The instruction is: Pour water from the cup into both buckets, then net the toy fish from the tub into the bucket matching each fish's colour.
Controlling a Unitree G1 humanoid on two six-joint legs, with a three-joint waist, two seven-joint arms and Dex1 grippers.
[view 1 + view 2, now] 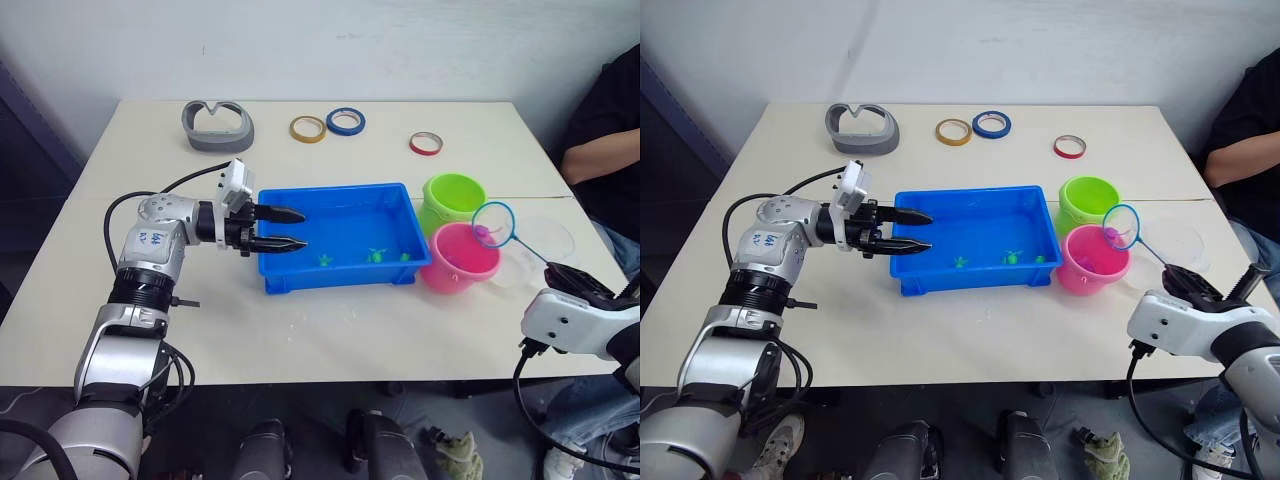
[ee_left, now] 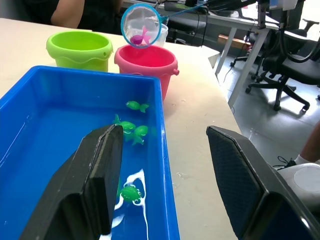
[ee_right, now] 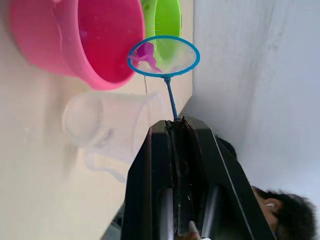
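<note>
The blue tub (image 1: 340,193) sits mid-table holding water and several green toy fish (image 1: 376,256). My left gripper (image 1: 295,228) hovers open over its left end; in the left wrist view the tub's near rim (image 2: 165,165) runs between the fingers. To the tub's right stand the lime green bucket (image 1: 452,195) and the pink bucket (image 1: 462,258). My right gripper (image 3: 176,122) is shut on the handle of a small blue-ringed net (image 1: 492,222). The net hangs over the pink bucket with a pink fish (image 3: 146,54) in it. The clear cup (image 1: 540,245) stands just right of the buckets.
Yellow (image 1: 308,128), blue (image 1: 345,122) and red (image 1: 426,144) tape rolls and a grey curved piece (image 1: 217,125) lie along the table's far side. A person (image 1: 605,130) sits at the right edge. Office chairs (image 2: 290,65) stand beyond the table.
</note>
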